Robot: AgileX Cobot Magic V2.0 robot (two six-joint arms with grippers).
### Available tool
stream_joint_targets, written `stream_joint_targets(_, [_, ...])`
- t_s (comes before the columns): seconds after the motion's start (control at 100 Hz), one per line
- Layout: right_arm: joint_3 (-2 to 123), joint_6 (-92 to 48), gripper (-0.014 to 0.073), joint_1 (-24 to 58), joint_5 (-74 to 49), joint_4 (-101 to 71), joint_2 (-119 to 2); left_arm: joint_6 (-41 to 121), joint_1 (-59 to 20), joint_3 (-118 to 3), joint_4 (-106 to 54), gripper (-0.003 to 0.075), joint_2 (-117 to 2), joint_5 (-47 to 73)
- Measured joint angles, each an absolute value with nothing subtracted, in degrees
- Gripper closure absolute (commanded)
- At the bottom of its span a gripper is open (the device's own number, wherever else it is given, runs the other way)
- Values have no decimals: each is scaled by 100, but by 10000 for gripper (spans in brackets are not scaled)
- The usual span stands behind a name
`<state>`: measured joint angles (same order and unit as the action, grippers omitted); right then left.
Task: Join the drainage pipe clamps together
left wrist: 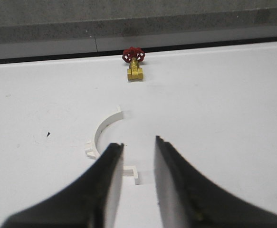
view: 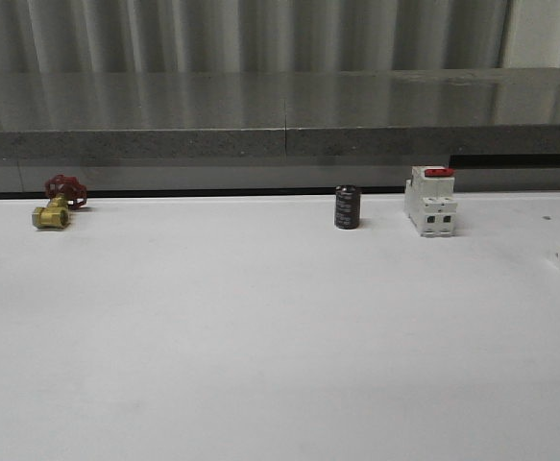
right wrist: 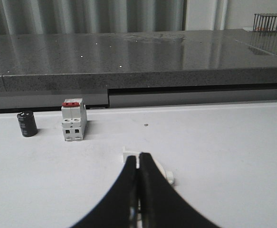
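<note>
Clamps: two half-rings [left wrist: 102, 127] [right wrist: 164, 172], left end effector [left wrist: 137, 147] parted, right end effector [right wrist: 138, 164] clenched, perhaps empty.

A matt white table surface [view: 280, 336] is seen. The curved white half-ring clamp [left wrist: 102, 128] looks plastic, the red-handled valve [view: 54, 206] brass, the grey stone ledge [view: 280, 101] polished and glossy.

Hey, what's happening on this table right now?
A two-armed robot is working on two white plastic half-ring pipe clamps. The left gripper hangs open over one half-ring lying on the white table. The right gripper is closed, just in front of the other half-ring. The halves are not joined yet.
</note>
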<state>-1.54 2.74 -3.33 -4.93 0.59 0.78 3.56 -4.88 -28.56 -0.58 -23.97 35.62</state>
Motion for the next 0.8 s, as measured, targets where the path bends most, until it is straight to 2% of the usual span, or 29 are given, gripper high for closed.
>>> stream_joint_targets(0.05, [-154,274,659,-333,-493,59,78,356,-488,-2949,-58,218,-2670,3562])
stream_joint_targets(0.1, [-154,274,659,-333,-493,59,78,356,-488,-3039,-45,195,-2999,3562])
stream_joint_targets(0.36, [-154,274,659,-333,-493,59,78,356,-419,-3744,0,195,-4722,3753])
stream_joint_targets(0.8, [-154,274,659,-333,-493,59,78,336,372,-5195,0,195,-7647,4647])
